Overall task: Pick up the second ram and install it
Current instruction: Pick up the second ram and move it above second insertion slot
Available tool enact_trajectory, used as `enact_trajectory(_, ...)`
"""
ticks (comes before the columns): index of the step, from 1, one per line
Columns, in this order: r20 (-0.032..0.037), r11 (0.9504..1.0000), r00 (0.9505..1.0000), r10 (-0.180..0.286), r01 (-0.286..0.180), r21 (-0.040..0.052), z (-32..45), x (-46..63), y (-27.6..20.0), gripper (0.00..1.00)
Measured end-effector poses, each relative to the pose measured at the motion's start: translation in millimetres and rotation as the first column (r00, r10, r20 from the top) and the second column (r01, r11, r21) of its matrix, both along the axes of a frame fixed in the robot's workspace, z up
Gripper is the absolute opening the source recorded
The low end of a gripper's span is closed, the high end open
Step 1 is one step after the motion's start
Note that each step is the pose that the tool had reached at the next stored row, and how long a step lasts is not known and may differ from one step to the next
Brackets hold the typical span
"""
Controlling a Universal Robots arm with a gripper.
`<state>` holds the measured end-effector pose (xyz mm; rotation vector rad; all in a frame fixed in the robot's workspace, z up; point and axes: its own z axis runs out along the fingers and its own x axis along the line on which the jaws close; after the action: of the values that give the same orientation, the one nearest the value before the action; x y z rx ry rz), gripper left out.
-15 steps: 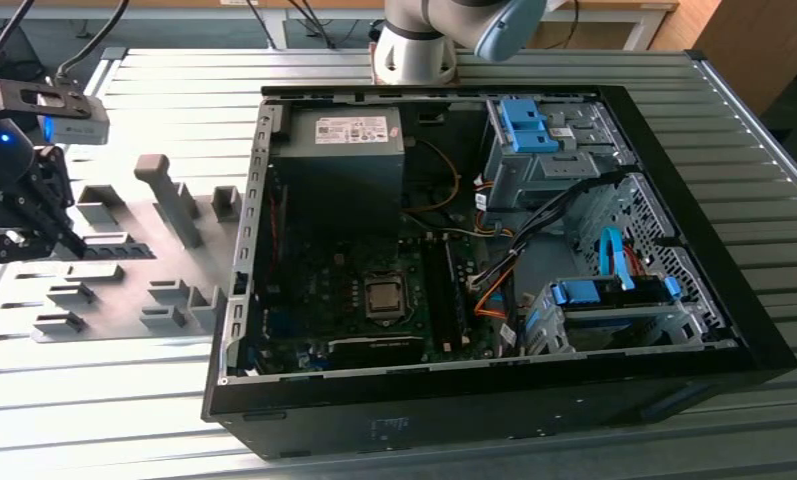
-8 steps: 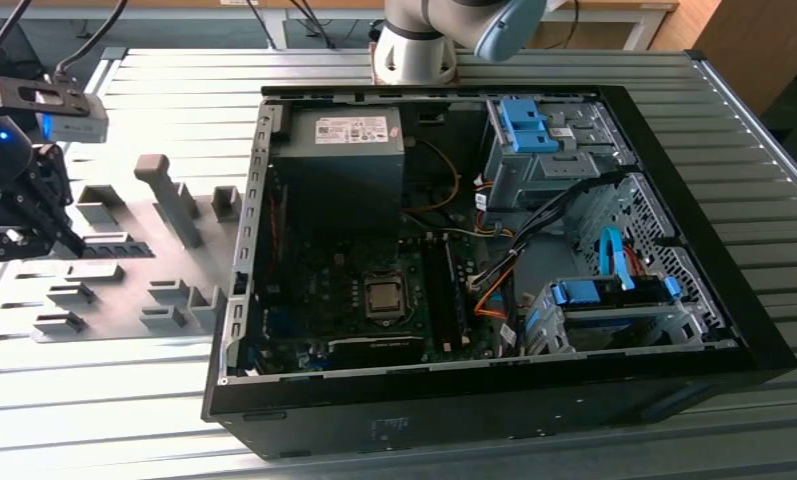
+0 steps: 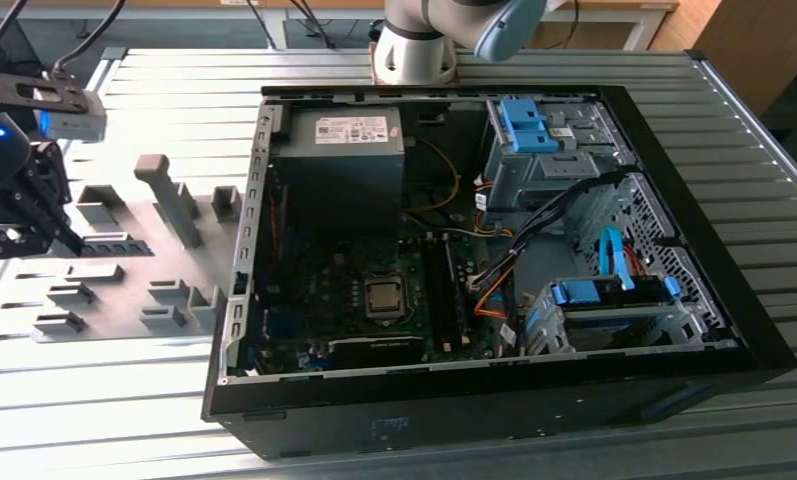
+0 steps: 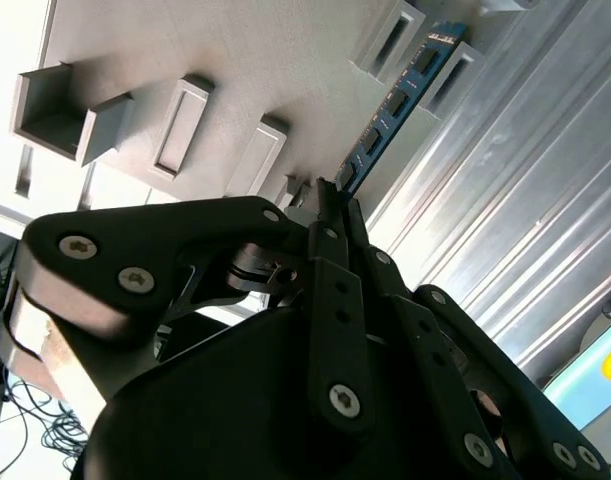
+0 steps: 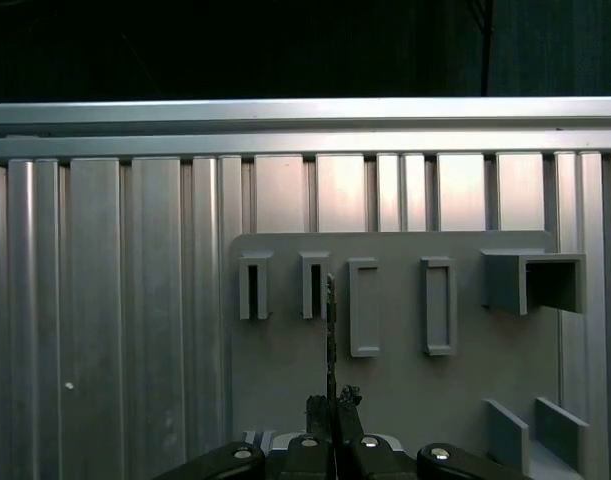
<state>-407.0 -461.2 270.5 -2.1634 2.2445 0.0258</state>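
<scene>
**Blue memory stick pinched by one end above the fixture plate**

The ribbed aluminium table [image 3: 718, 150] carries everything. The open black computer case [image 3: 505, 400] lies well away from the hand, toward the exterior view's right. Directly beneath and ahead of the hand sits the flat grey plastic fixture plate [image 5: 285, 380] with its slotted blocks. The black two-fingered gripper [image 4: 330, 200] is pinched narrow on the second ram [image 4: 390, 105], a long, thin blue circuit board with a row of dark chips. It grips one end only, so the rest juts forward from the fingertips over the plate.

I reckon the danger is that long overhang. Held by the end alone, the board could swivel in the grip. Its far tip could also snag a slotted block and be levered askew, spoiling its line-up for seating.

Whether the far tip is clear of the nearest block, I cannot tell. In the first wrist view the board is edge-on, a mere line. Inside the case, the spot where it must go can be seen just right of the processor in the exterior view.
</scene>
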Motion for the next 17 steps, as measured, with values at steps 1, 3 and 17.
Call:
enact_trajectory(1, 0.0000, 1.0000, 1.0000, 0.000, 0.000, 0.0000, 0.4, 0.0, 0.0, 0.14)
enact_trajectory(3, 0.0001, 1.0000, 1.0000, 0.000, 0.000, 0.0001, 1.0, 0.0, 0.1, 0.14)
enact_trajectory(17, 0.0002, 1.0000, 1.0000, 0.000, 0.000, 0.0001, 6.0, 0.0, 0.4, 0.14)
